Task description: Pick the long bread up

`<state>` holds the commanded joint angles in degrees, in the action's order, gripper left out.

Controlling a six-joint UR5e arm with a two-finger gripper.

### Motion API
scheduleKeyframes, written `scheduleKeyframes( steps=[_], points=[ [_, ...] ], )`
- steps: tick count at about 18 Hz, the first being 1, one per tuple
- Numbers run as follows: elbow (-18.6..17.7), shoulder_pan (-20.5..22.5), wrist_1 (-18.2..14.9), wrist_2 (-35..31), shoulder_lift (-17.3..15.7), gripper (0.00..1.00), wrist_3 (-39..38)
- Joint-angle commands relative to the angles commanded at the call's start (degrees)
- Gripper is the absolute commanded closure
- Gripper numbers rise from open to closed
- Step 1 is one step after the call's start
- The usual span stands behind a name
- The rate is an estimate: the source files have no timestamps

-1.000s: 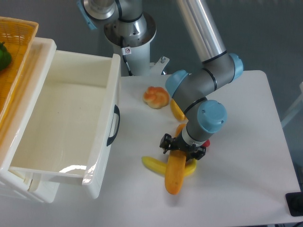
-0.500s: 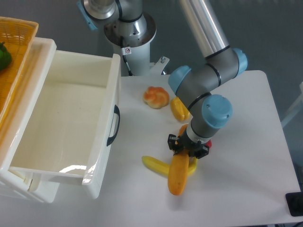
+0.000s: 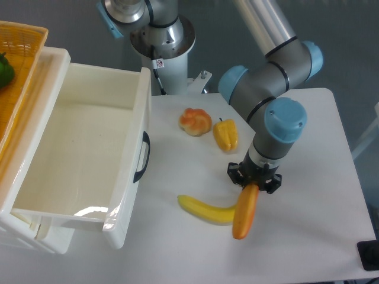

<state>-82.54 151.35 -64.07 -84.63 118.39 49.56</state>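
The long bread (image 3: 245,212) is an orange-golden loaf hanging lengthwise from my gripper (image 3: 254,181), its middle clamped between the black fingers and its lower end pointing toward the table's front. It hangs over the right tip of a curved yellow banana (image 3: 204,209); whether it touches the banana I cannot tell. The gripper is shut on the loaf's middle, right of the table's middle.
A small round knotted bun (image 3: 195,121) and a yellow-orange pepper (image 3: 225,135) lie behind the gripper. An open white drawer (image 3: 83,148) with a black handle fills the left side, with an orange basket (image 3: 15,71) holding something green beyond it. The robot base (image 3: 160,41) stands at the back.
The gripper has moved right with the long bread held in it, uncovering the pepper and most of the banana. The loaf now hangs further right, over the banana's right tip.
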Motion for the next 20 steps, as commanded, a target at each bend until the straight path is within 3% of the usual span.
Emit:
scheduleKeyframes(
  steps=[4,7,9,15,20],
  points=[
    [0.9,1.8,-0.6,-2.5,-1.4,1.0,12.3],
    [3.4,2.5,-6.4,-6.1,-1.8,1.0,16.0],
    [4.3,2.5,-8.1,-6.5,-2.1,1.0,19.5],
    [4.5,3.2,-12.6,-6.6,-4.2,1.0,22.8],
    [4.4,3.6,-13.4,-6.5,-4.7,1.0,23.8]
  ],
)
